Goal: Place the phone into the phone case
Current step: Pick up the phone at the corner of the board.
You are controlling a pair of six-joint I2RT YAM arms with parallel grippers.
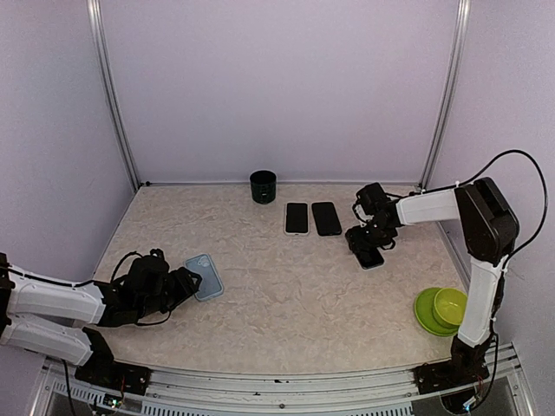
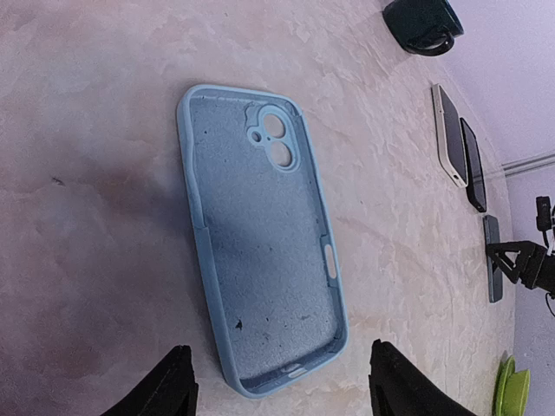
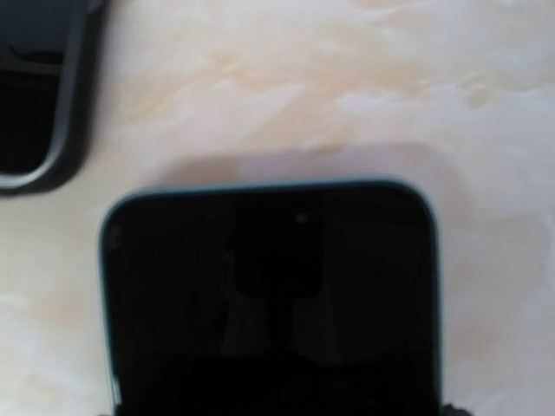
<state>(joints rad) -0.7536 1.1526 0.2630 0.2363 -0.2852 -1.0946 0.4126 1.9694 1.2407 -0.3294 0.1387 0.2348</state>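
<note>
Phone point(image 1: 373, 259), dark screen up, lies flat on the table point(image 1: 286, 329) directly under the right pincer point(image 1: 367, 245); whether those jaws stand apart or are clamped on it I cannot tell. Nested green bowls point(image 1: 440, 308) sit well off to that pincer's near right. A dark cup point(image 1: 263, 186) stands far to its left. A white-edged phone point(image 1: 297, 217) and a black phone point(image 1: 326, 218) lie side by side between the cup and that pincer. The pale blue phone case point(image 2: 260, 251) lies inside-up, its lower end between the left pincer's point(image 1: 188, 282) spread fingers point(image 2: 169, 388), which appear to touch neither side.
</note>
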